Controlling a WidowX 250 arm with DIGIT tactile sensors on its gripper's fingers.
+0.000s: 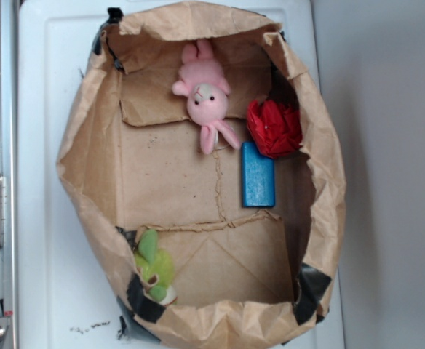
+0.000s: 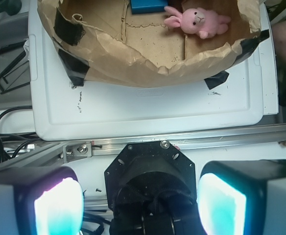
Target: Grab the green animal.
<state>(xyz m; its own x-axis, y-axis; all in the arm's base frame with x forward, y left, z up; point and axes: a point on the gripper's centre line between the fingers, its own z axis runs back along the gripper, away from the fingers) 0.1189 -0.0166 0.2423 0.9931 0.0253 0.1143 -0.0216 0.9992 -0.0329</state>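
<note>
- Exterior view: a brown paper bag [image 1: 89, 145] is lying open on a white tray [image 1: 45, 109]; the green animal [image 1: 155, 270] is sitting in the bag's lower left corner, leaning against the paper wall beside a strip of black tape [image 1: 143, 299]; a pink plush bunny [image 1: 206, 97] is lying near the upper middle, well apart from the green animal; a red crumpled item [image 1: 273, 127] is resting against the right wall, with a blue block [image 1: 257, 174] just below it; my gripper is not appearing in this view.
- Wrist view: my gripper [image 2: 140, 200] is hanging outside the bag, over a metal rail [image 2: 221, 139] at the tray's edge; my two fingers [image 2: 59, 205] are standing spread wide, gripping nothing; the pink plush bunny and the blue block are showing inside the bag at the top; the green animal is not showing here.
</note>
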